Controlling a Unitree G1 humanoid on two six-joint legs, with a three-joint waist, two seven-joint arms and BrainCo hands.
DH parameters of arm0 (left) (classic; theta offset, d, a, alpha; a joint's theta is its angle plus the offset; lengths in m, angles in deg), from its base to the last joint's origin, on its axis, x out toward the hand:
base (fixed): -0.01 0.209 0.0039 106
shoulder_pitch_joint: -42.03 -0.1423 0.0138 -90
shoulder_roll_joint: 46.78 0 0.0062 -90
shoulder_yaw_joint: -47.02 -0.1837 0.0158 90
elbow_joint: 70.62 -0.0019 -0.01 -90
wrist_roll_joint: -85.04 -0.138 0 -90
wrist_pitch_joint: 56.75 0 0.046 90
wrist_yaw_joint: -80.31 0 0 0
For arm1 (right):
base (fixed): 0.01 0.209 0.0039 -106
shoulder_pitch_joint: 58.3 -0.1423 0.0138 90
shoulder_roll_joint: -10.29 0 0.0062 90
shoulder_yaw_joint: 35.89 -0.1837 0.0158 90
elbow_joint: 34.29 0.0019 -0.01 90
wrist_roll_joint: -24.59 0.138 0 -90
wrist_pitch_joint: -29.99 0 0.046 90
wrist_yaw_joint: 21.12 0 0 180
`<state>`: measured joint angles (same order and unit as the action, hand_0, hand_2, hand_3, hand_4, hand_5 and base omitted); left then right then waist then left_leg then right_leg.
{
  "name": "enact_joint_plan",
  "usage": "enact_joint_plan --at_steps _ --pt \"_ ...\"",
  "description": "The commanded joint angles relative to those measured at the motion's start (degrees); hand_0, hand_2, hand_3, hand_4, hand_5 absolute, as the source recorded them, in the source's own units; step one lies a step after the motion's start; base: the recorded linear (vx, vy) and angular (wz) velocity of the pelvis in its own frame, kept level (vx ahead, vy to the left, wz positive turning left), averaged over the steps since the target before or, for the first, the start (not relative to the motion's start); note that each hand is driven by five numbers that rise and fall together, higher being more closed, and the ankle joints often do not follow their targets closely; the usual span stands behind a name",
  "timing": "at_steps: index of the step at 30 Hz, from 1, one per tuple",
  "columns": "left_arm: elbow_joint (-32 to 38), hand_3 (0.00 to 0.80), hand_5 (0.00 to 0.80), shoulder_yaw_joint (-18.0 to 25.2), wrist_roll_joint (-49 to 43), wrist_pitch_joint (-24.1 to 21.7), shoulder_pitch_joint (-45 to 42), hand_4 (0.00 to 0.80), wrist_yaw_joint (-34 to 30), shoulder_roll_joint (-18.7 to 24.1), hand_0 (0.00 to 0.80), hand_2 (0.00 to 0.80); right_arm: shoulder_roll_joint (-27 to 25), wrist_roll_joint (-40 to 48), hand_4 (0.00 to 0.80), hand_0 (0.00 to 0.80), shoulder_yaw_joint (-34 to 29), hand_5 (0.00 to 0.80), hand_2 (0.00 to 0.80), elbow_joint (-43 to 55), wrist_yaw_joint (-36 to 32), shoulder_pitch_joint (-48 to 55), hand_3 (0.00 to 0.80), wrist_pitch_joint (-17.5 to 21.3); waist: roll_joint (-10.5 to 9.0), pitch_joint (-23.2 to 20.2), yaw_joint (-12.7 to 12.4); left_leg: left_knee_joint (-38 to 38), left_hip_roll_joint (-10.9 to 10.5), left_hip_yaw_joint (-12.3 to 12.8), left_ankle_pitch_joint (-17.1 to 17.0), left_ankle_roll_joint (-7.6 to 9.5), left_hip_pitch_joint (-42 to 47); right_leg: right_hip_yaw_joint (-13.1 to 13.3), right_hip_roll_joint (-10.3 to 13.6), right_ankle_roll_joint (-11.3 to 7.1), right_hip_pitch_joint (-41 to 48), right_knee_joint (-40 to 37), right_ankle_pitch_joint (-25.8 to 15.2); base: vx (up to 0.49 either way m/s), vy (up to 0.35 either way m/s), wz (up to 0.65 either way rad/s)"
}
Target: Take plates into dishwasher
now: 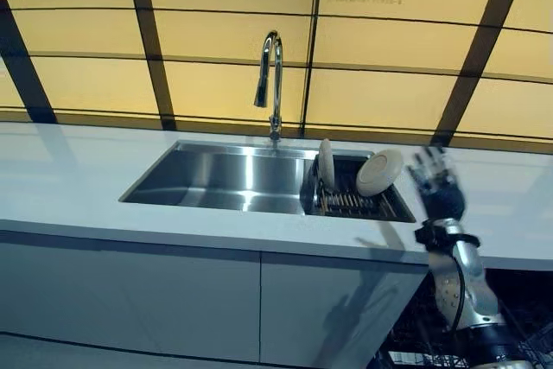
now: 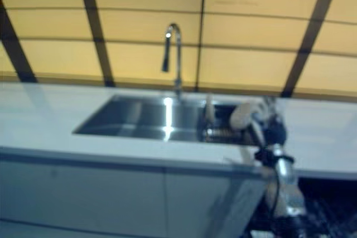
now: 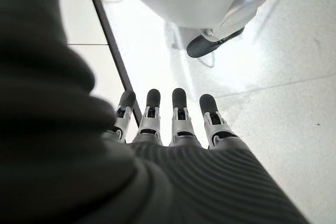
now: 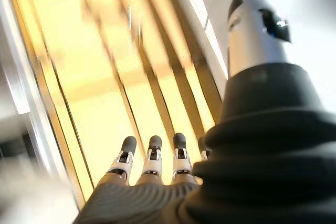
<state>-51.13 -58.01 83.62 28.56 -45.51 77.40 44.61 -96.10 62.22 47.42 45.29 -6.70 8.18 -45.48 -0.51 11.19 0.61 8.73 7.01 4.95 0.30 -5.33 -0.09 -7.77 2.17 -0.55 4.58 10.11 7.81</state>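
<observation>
Plates [image 1: 379, 172] stand on edge in the rack [image 1: 359, 203] at the sink's [image 1: 226, 181] right end. My right hand [image 1: 436, 181] hovers just right of them, fingers spread, empty. My left hand [image 3: 173, 129] hangs straight-fingered over the floor [image 3: 273, 93], empty.

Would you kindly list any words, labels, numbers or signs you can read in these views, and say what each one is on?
No text can be read in any view.
Yellow wall panel just right of the faucet: one faint line of small print near its upper edge, too small and blurred to read.
Plates, rack, sink, counter, cabinet fronts: no markings visible.
Right hand and left hand: no labels visible.
</observation>
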Motion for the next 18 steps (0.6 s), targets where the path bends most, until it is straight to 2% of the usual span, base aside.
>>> enact_joint_plan --at_steps 1,3,5,7,8,9,10,14,15,16,18 --pt "-2.1 0.000 0.000 -2.0 0.8 0.1 0.7 0.000 0.5 0.6 0.000 0.000 -5.7 -7.5 0.000 0.000 -3.5 0.000 0.000 1.6 13.6 -4.9 0.000 4.1 -4.56 -0.1 -0.3 11.0 -5.3 0.5 4.5 5.54 -3.6 2.6 -2.3 1.30 2.1 -4.2 -3.2 0.127 0.018 -0.15" --pt "-2.1 0.000 0.000 -2.5 1.1 0.5 1.1 0.000 0.3 0.9 0.000 0.000 -8.1 -10.3 0.000 0.000 -3.7 0.000 0.000 1.8 17.8 -5.6 0.000 4.3 -4.13 0.0 -0.6 6.9 -6.8 -0.3 3.9 5.41 -3.4 3.0 -2.9 1.05 2.3 -4.2 -2.9 0.131 0.010 -0.17" --pt "-1.9 0.000 0.000 -3.3 1.3 1.0 1.1 0.000 0.4 1.3 0.000 0.000 -12.6 -11.7 0.000 0.000 -4.1 0.000 0.000 0.3 23.3 -7.7 0.000 5.0 -3.75 0.4 -1.8 0.3 -9.1 -2.4 0.2 4.32 -5.0 4.4 -4.4 0.74 3.2 -4.8 -2.6 0.163 -0.017 -0.17" --pt "-2.0 0.000 0.000 -3.4 1.3 1.2 1.1 0.000 0.4 1.5 0.000 0.000 -14.4 -12.0 0.000 0.000 -4.2 0.000 0.000 -1.4 24.6 -8.7 0.000 5.6 -3.70 0.5 -2.5 -2.0 -9.7 -3.1 -2.0 3.79 -6.0 5.1 -5.0 0.81 3.9 -5.4 -2.5 0.170 -0.030 -0.09" --pt "-2.1 0.000 0.000 -3.8 1.6 1.4 0.8 0.000 0.6 1.7 0.000 0.000 -16.8 -12.0 0.000 0.000 -4.5 0.000 0.000 -3.2 25.2 -10.1 0.000 5.4 -3.53 0.6 -3.4 -4.7 -10.3 -3.9 -5.3 2.97 -7.8 6.2 -6.2 0.93 5.2 -6.2 -2.3 0.242 -0.033 -0.06" --pt "-2.1 0.000 0.000 -4.0 1.8 1.4 0.6 0.000 0.6 1.9 0.000 0.000 -18.0 -11.3 0.000 0.000 -4.5 0.000 0.000 -4.0 24.7 -10.6 0.000 5.2 -3.49 0.6 -3.8 -5.4 -10.5 -4.0 -6.3 2.74 -8.5 6.7 -6.6 0.99 5.8 -6.5 -2.2 0.318 -0.021 -0.01" --pt "-2.1 0.000 0.000 -4.1 2.1 1.3 0.2 0.000 0.5 2.1 0.000 0.000 -19.7 -10.3 0.000 0.000 -4.4 0.000 0.000 -5.4 23.7 -11.4 0.000 4.7 -3.21 0.7 -4.5 -6.8 -10.6 -3.9 -8.6 2.21 -9.8 7.6 -7.4 1.19 7.0 -6.8 -1.9 0.256 0.001 0.06" --pt "-2.4 0.000 0.000 -4.1 2.6 0.9 -0.9 0.000 0.1 2.3 0.000 0.000 -22.7 -7.5 0.000 0.000 -4.0 0.000 0.000 -7.8 20.0 -12.1 0.000 2.3 -2.49 0.4 -5.3 -9.2 -10.5 -1.9 -11.7 1.65 -11.9 9.7 -9.0 1.75 9.0 -6.9 -0.7 0.244 0.025 0.08" --pt "-2.4 0.000 0.000 -4.1 2.7 0.9 -1.0 0.000 0.1 2.3 0.000 0.000 -23.0 -7.0 0.000 0.000 -3.9 0.000 0.000 -8.1 19.4 -12.1 0.000 2.0 -2.42 0.4 -5.4 -9.3 -10.4 -1.6 -12.0 1.63 -12.0 9.9 -9.1 1.82 9.2 -6.9 -0.6 0.349 0.050 -0.65" --pt "-2.6 0.000 0.000 -4.1 2.8 1.0 -1.5 0.000 0.1 2.3 0.000 0.000 -23.7 -5.9 0.000 0.000 -3.6 0.000 0.000 -8.8 17.2 -12.0 0.000 1.0 -2.15 0.2 -5.6 -9.9 -10.2 -0.1 -12.6 1.52 -12.8 10.7 -9.8 2.20 10.1 -6.6 0.5 0.353 0.052 -0.71" --pt "-2.7 0.000 0.000 -4.2 2.6 1.2 -2.1 0.000 0.0 2.5 0.000 0.000 -24.1 -5.3 0.000 0.000 -2.9 0.000 0.000 -9.2 15.8 -11.9 0.000 0.1 -2.33 0.0 -6.3 -8.7 -10.3 0.4 -12.4 1.88 -13.7 11.3 -10.0 2.44 10.8 -6.2 1.8 0.426 0.071 -0.61"
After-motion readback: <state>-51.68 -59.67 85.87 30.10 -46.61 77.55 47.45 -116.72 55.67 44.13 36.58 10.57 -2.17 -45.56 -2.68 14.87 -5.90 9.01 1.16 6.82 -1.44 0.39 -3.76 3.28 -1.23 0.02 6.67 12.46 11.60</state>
